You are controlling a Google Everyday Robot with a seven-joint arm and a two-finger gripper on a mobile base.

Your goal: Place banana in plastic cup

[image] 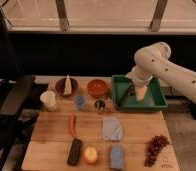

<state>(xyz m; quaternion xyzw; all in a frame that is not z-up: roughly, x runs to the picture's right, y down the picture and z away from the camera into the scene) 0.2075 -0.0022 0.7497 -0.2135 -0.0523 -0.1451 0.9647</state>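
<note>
one banana (67,84) rests in the dark bowl (59,87) at the far left of the table. the blue cup (80,103) stands just near-right of that bowl, between a white cup (48,99) and a dark glass (99,104). the gripper (133,94) is held over the green tray (158,102), far right, jaws wide, well apart from both.

Being shown: matt wooden table (141,131), smooth plastic tray (158,105), and smooth-shelled gripper (139,93), being held over that tray.
</note>
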